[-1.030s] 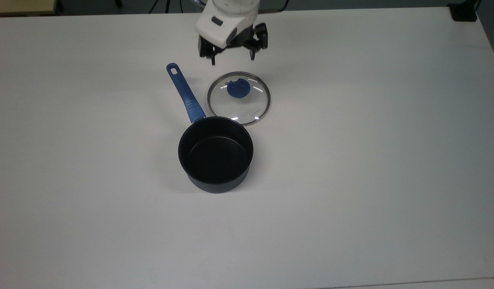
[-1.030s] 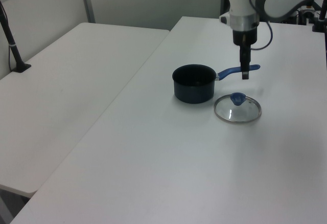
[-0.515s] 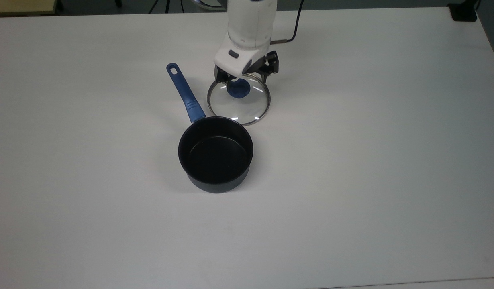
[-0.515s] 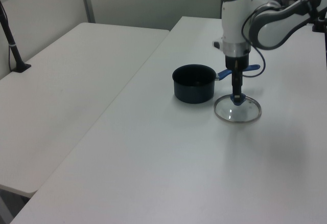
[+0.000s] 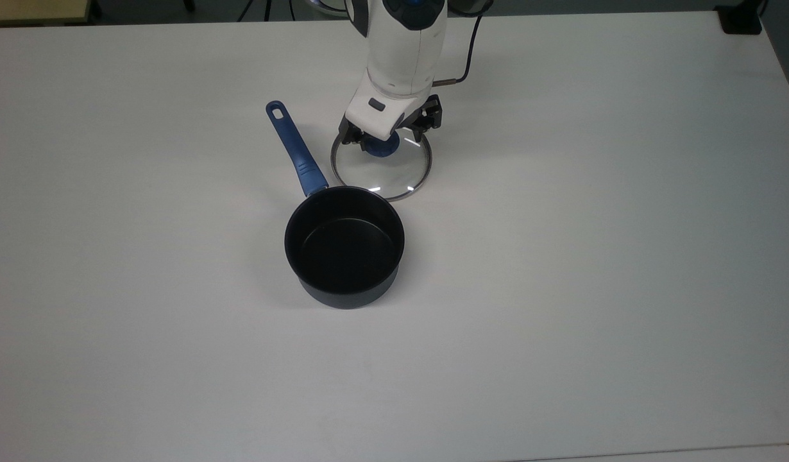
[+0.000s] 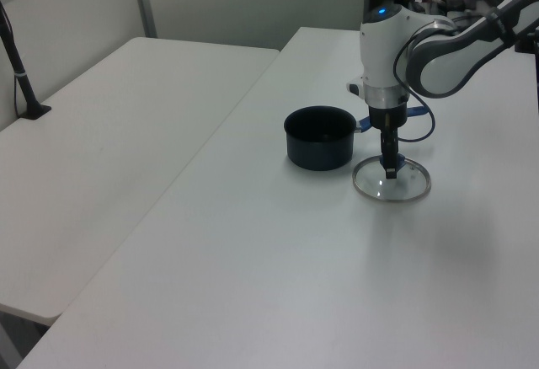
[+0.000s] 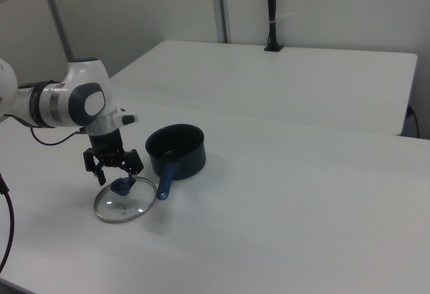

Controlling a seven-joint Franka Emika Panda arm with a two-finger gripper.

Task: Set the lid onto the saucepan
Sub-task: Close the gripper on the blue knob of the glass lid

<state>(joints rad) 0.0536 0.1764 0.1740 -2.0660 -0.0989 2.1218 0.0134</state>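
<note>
The lid (image 5: 383, 172), clear glass with a metal rim and a blue knob (image 5: 383, 147), lies flat on the white table, just beyond the saucepan (image 5: 344, 247) in the top view. The saucepan stands upright, black inside, and its blue handle (image 5: 294, 149) points toward the top view's upper left. My gripper (image 5: 385, 141) is down over the knob, open, with one finger on each side of it. The right view has the gripper (image 7: 118, 175) straddling the knob above the lid (image 7: 125, 204), left of the saucepan (image 7: 176, 150). The left view places the gripper (image 6: 390, 168) on the lid (image 6: 392, 181), beside the saucepan (image 6: 318, 137).
A second white table (image 6: 118, 125) adjoins this one, carrying a black post (image 6: 18, 66). A black object (image 5: 741, 19) sits at the top view's upper right corner. The arm's cable (image 5: 466, 54) hangs behind the gripper. Bare tabletop surrounds the pan and lid.
My gripper has come from behind the lid and dropped onto its knob, fingers still apart. Lid and saucepan have not moved.
</note>
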